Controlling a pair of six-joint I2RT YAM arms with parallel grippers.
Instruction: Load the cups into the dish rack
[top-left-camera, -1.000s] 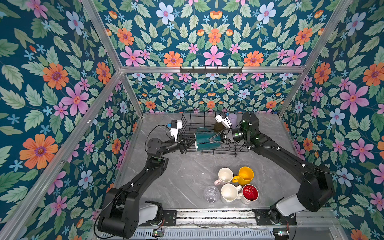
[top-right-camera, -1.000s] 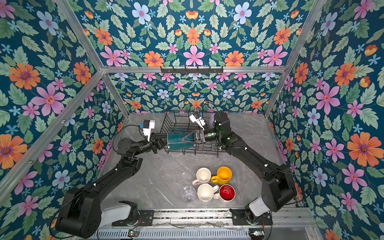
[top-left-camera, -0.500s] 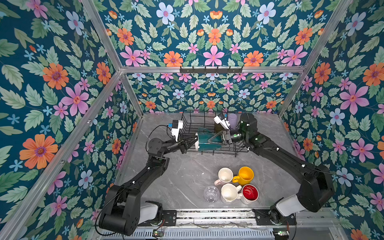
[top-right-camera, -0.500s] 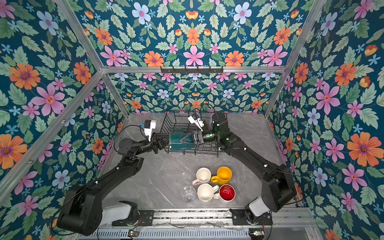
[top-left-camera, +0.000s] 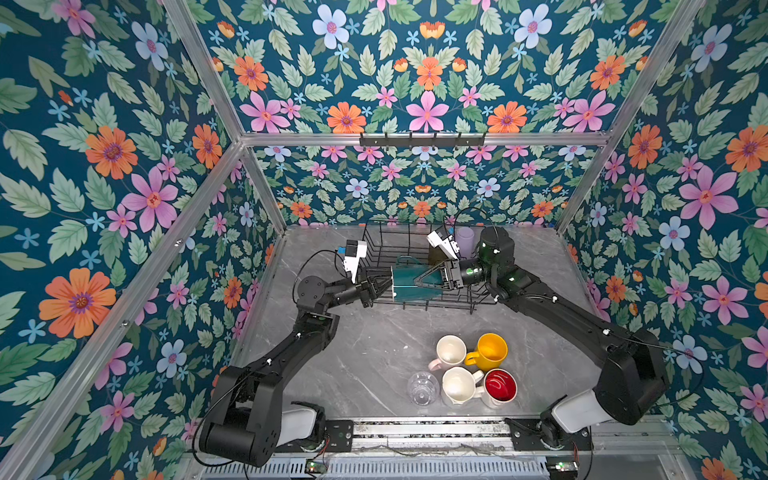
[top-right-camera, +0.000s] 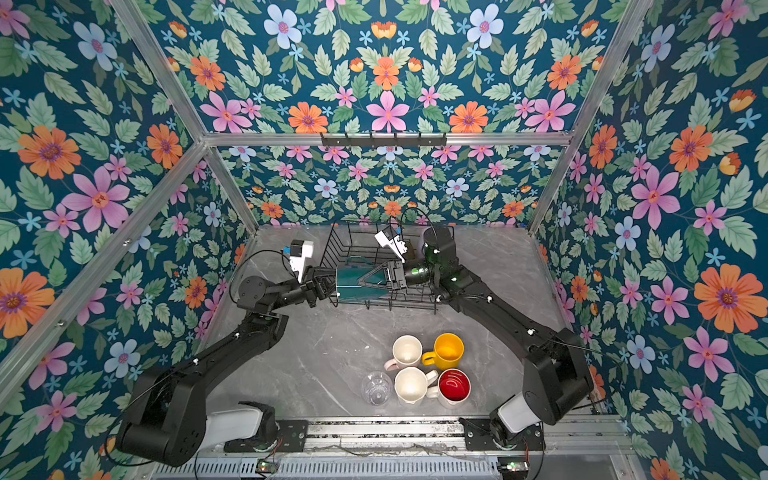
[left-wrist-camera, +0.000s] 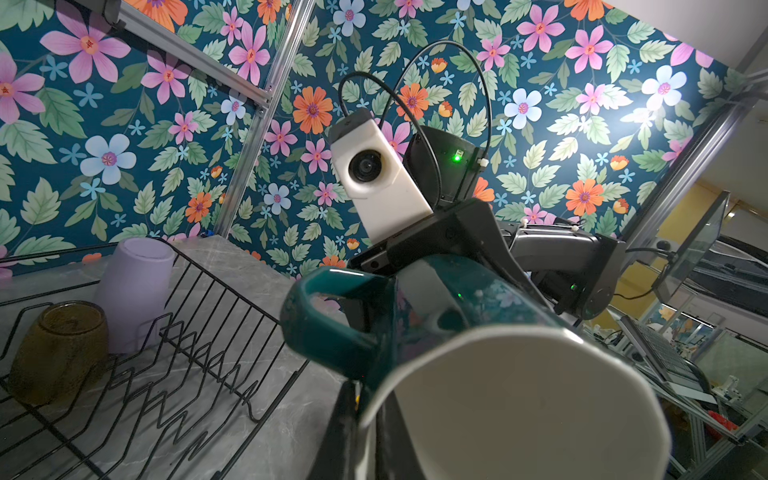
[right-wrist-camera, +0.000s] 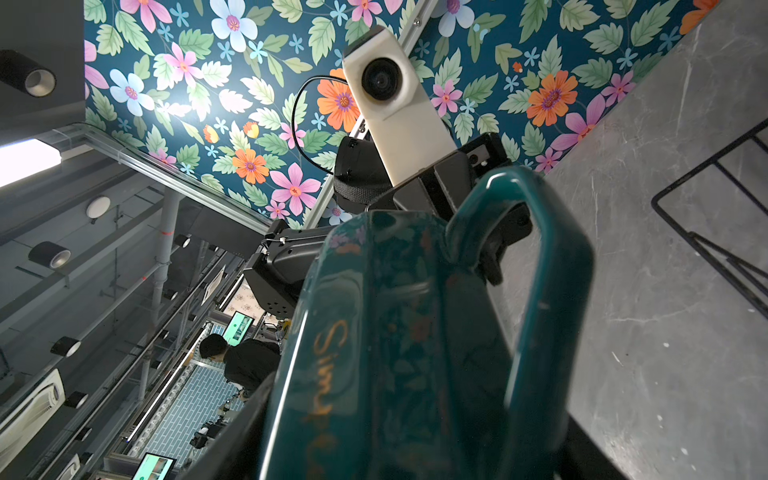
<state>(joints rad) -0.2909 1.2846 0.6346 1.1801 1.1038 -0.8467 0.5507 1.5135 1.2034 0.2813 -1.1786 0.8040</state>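
A dark teal mug lies on its side in the air over the front left of the black wire dish rack. My left gripper is shut on its white-lined rim. My right gripper straddles the mug's body from the base end, fingers against its sides, handle beside them. A lilac tumbler and an olive-brown glass stand upside down in the rack's far end.
Near the table's front stand a pale pink mug, a yellow mug, a white faceted mug, a red-lined mug and a clear glass. Upright dividers line the rack floor. Flowered walls enclose three sides.
The mug stays held between both grippers over the rack's front left. The right gripper's jaws have drawn in round its body. Both arms have barely shifted.
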